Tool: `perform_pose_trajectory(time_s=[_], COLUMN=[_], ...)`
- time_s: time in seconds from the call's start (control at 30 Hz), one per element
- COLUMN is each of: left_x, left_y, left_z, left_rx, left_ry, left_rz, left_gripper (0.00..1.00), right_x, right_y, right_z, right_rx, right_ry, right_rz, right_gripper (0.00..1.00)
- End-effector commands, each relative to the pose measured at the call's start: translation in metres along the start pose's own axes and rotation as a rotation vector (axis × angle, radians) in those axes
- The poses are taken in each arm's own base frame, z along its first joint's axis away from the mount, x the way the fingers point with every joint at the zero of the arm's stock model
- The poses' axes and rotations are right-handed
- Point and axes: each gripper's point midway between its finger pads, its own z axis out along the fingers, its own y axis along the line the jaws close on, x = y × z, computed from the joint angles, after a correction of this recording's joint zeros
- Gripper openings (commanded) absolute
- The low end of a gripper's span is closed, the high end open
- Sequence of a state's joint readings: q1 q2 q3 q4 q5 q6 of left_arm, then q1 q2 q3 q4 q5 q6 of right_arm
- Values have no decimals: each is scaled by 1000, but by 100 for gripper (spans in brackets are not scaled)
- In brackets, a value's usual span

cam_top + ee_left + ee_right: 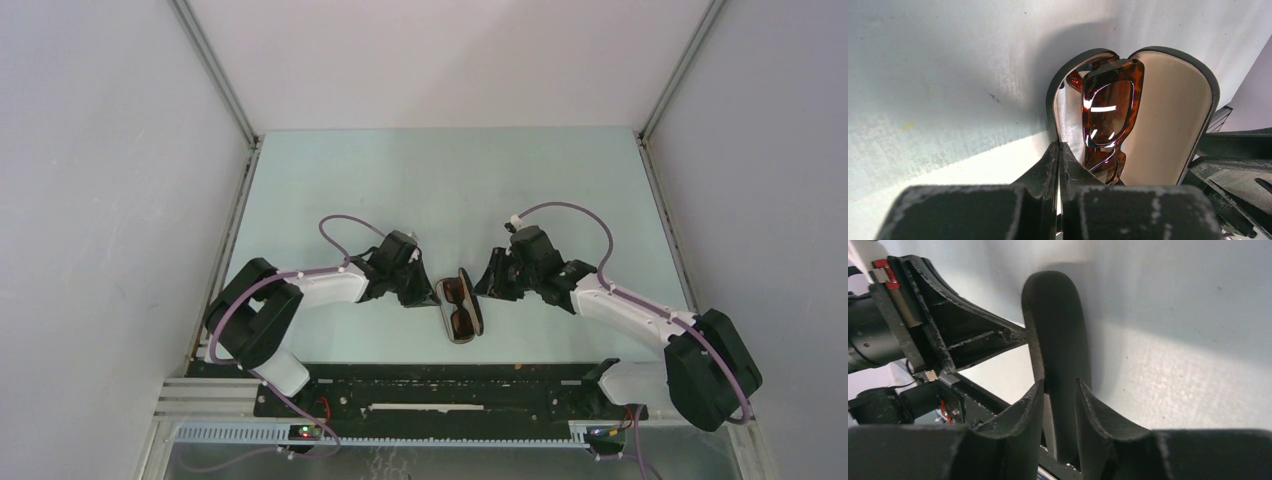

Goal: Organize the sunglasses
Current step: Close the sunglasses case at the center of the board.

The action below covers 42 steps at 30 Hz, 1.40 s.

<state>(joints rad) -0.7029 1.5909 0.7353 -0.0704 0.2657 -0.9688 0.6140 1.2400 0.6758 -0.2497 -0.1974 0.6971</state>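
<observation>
The sunglasses (461, 308), brown-framed with dark lenses, lie folded inside the open black case (472, 327) at the table's near middle. In the left wrist view the sunglasses (1110, 105) rest against the left half, with the tan-lined right half (1168, 115) standing beside them. My left gripper (1059, 147) is shut on the thin rim of the case's left half. My right gripper (1060, 386) has a finger on each side of the black shell (1055, 325) of the other half, both closing on it. The left gripper's fingers (983, 342) meet the case from the left side.
Both arms reach in toward the case from left (300, 290) and right (620, 300). Grey walls with metal posts (225, 100) enclose the pale table (450, 190). A black rail (440, 390) runs along the near edge.
</observation>
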Motion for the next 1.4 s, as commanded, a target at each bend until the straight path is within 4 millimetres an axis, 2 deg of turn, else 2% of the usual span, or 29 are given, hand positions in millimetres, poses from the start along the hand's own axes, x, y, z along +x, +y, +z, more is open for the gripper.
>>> perform_pose_trajectory(time_s=[0.0,0.17,0.3,0.6,0.8,1.0,1.17,1.3,1.37], left_x=[-12,-12,-13,-14,-14,-16,-20,-27,-34], left_y=[-21,-22,-23,-25,-23,-24,-24,-31,-36], left_z=[-1,-3,-3,-4,-7,-14,-29,-49,-63], left_rx=[42,42,43,46,41,38,17,19,22], left_ry=[-23,-25,-26,-29,-35,-56,-90,-140,-180], left_rz=[29,31,32,34,38,47,72,107,134], left_gripper=[4,4,4,4,4,5,8,10,11], right_x=[0,3,9,39,48,43,31,5,-12], right_y=[10,13,16,31,23,20,28,35,32], right_z=[9,14,17,38,49,48,36,14,-1], right_rx=[-85,-106,-114,-130,-94,-81,-82,-62,-24], right_ry=[17,33,53,127,151,137,106,13,-53], right_rz=[11,10,2,-15,-7,-18,-46,-76,-90], right_gripper=[35,23,23,22,22,21,22,28,38])
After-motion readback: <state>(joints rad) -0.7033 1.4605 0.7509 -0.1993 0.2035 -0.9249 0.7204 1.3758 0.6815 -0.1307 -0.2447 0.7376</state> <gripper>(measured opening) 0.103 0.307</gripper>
